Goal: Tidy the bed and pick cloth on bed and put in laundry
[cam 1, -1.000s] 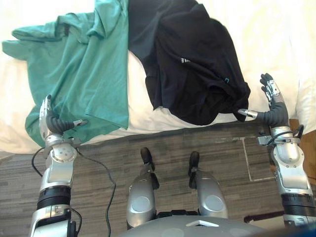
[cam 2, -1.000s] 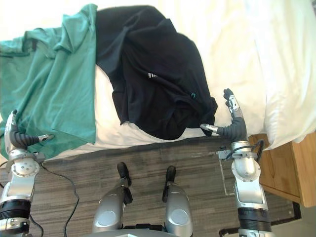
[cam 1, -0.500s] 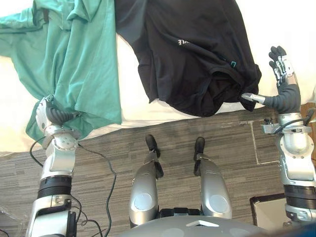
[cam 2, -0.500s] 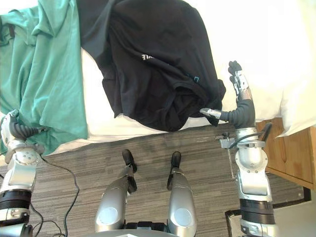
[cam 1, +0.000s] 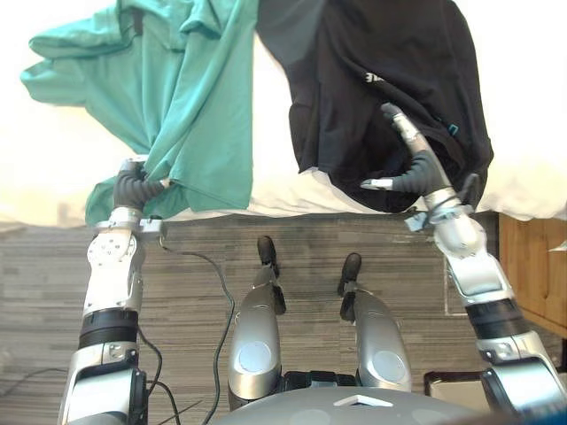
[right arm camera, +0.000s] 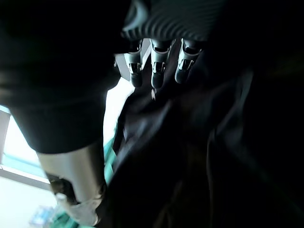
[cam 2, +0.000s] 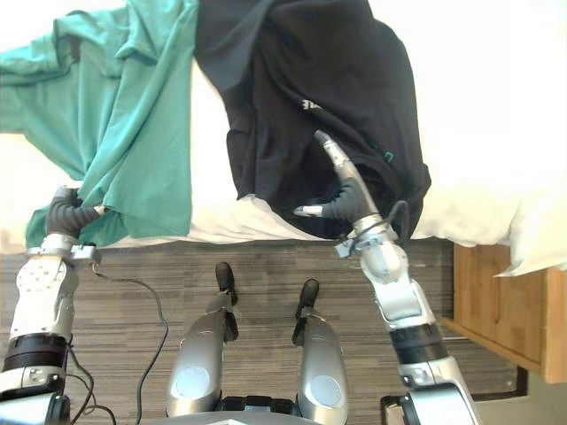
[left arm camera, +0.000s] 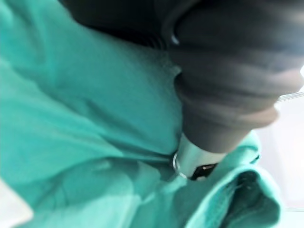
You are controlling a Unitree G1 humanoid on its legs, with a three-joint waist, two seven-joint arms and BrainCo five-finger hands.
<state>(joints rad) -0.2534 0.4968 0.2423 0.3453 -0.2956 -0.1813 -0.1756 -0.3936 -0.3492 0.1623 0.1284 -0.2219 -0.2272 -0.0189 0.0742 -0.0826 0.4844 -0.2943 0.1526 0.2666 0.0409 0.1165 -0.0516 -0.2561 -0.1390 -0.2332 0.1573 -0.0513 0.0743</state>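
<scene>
Bedroom: white-sheeted bed (cam 1: 270,150), wooden nightstand (cam 2: 496,301), grey plank floor (cam 1: 310,232).

Mostly buried under green shirt (cam 1: 190,97): left robot hand (cam 1: 133,186); black shirt (cam 1: 345,53) cut off by upper edge.

Between my two hands the bed (cam 1: 270,168) shows a bare white strip, open for a pass from the edge inward. My left hand (cam 1: 133,188) is hemmed in by the teal shirt (cam 1: 177,88), which bunches over it and spreads ahead of it and to both sides. My right hand (cam 1: 415,168), fingers straight, has the black shirt (cam 1: 390,44) under it and heaped ahead; its thumb side opens toward the bare strip. Outward of that hand stands a wooden nightstand (cam 2: 500,292), with a white pillow (cam 2: 536,239) bulging over it. Behind both hands lies open floor (cam 1: 53,283).
</scene>
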